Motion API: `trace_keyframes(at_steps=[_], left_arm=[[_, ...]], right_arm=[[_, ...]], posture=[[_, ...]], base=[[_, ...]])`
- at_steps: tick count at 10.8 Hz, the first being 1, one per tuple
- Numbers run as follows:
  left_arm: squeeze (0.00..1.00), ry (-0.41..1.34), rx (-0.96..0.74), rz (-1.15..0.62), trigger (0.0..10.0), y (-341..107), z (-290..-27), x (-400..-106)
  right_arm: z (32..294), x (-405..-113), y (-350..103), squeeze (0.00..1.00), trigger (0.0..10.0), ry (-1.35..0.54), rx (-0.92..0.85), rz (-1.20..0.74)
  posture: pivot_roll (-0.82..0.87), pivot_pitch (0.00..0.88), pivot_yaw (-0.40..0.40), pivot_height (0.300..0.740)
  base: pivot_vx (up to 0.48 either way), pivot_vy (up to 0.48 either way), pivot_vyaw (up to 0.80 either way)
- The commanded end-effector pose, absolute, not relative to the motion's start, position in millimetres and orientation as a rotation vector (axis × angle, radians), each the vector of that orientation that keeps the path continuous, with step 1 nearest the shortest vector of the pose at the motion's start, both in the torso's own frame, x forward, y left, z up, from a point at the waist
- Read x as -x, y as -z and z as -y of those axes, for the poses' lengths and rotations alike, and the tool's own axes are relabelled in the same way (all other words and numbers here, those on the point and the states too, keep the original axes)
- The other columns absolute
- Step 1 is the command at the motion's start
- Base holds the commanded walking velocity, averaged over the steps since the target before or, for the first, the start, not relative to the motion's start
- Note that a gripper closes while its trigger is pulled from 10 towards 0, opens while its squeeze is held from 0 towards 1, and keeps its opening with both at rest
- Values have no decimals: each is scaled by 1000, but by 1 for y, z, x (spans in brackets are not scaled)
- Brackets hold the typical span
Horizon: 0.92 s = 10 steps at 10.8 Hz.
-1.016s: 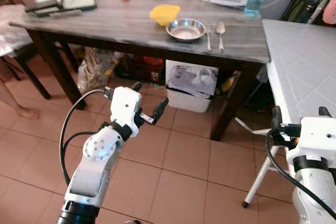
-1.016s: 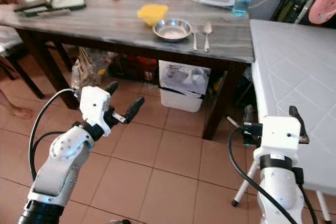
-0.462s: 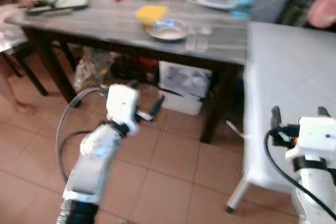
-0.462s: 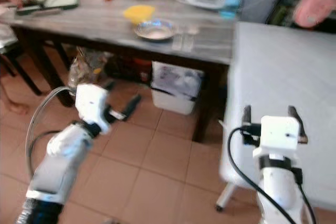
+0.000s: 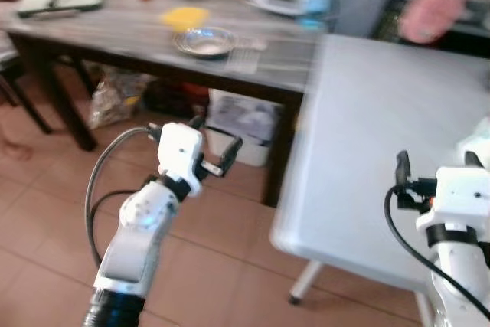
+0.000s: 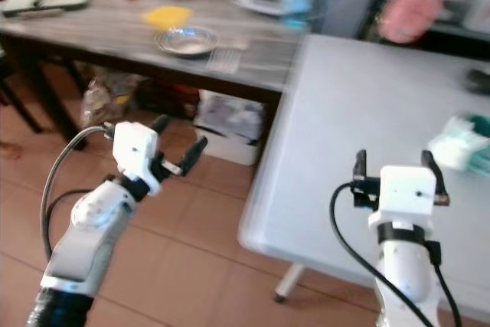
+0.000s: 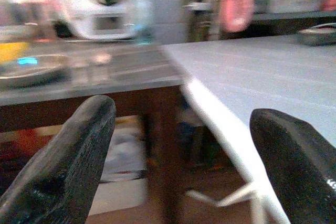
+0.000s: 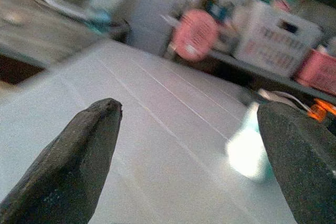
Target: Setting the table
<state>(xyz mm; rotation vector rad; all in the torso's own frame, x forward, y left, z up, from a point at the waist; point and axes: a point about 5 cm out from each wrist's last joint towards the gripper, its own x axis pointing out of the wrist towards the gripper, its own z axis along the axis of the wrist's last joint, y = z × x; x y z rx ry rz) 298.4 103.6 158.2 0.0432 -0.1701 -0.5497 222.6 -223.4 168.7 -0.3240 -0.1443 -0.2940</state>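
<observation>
You are mid-approach and the views are blurred, so settle the head before you reach. Both arms are raised and carry nothing: the left gripper (image 5: 208,160) has its fingers spread, and the right gripper (image 6: 390,165) is spread too, at about 3 o'clock over the near edge of the white table (image 5: 367,112). The table things sit at 11 o'clock on the dark wooden table (image 5: 115,28): a steel bowl (image 5: 204,40), with a yellow dish (image 5: 184,17) just behind it. Keep turning right to the white table first.
</observation>
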Motion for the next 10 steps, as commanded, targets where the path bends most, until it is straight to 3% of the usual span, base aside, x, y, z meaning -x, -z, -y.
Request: trace_keyframes(at_steps=[1, 7, 10], left_arm=[[0, 561, -67, 183, 10000, -161, -103, -298], [0, 580, -73, 173, 10000, -158, -100, -297], [0, 595, -52, 161, 10000, -155, -97, -297]], right_arm=[[223, -222, -172, 451, 10000, 308, 328, 159], [218, -220, -169, 451, 10000, 295, 351, 153], [218, -219, -164, 451, 10000, 306, 347, 144]], posture=[[81, 100, -16, 740], [77, 110, -11, 740], [83, 108, -5, 740]], base=[[0, -480, 0], [0, -480, 0], [0, 0, 0]])
